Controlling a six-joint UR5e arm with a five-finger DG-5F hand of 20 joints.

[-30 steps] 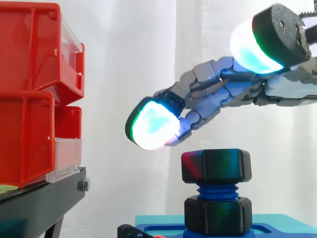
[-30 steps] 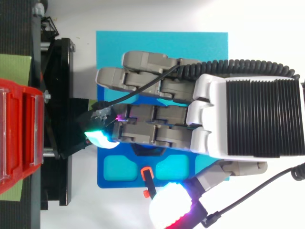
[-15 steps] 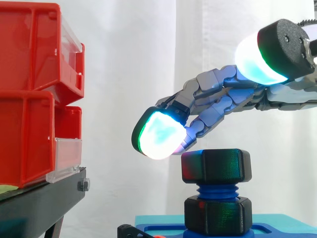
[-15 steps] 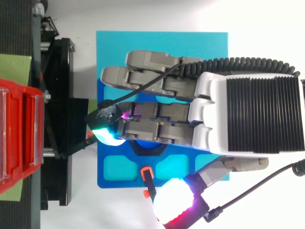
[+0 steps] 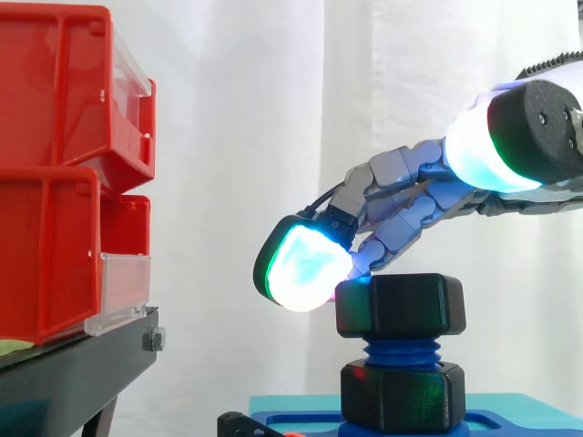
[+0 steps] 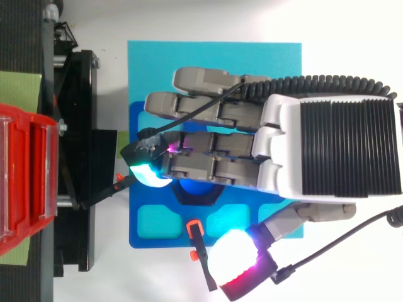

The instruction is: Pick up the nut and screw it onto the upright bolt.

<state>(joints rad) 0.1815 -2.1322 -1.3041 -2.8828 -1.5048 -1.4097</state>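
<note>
A black hexagonal nut (image 5: 401,305) sits on top of the blue threaded bolt (image 5: 399,350), which stands upright above a second black nut (image 5: 401,396). My hand (image 5: 410,191) reaches in from the right just above the nut, fingers bent gently downward. One glowing fingertip (image 5: 305,266) hangs at the nut's upper left edge, and the fingers behind it touch or nearly touch the nut's top. The thumb pad (image 5: 478,150) is held high to the right, away from the nut. In the top view the hand (image 6: 334,151) covers the bolt, with a bit of blue (image 6: 192,187) showing beneath. Nothing is gripped.
Red bins (image 5: 55,173) are stacked on a black stand (image 5: 73,373) to the left. The bolt stands in a blue fixture plate (image 6: 157,220) on a cyan mat (image 6: 151,63). A small orange-tipped black part (image 6: 192,229) lies at the plate's near edge.
The hand has dropped lower and shifted right. Its glowing fingertip came down from well above the nut to the nut's top left edge. The nut and bolt have not moved.
</note>
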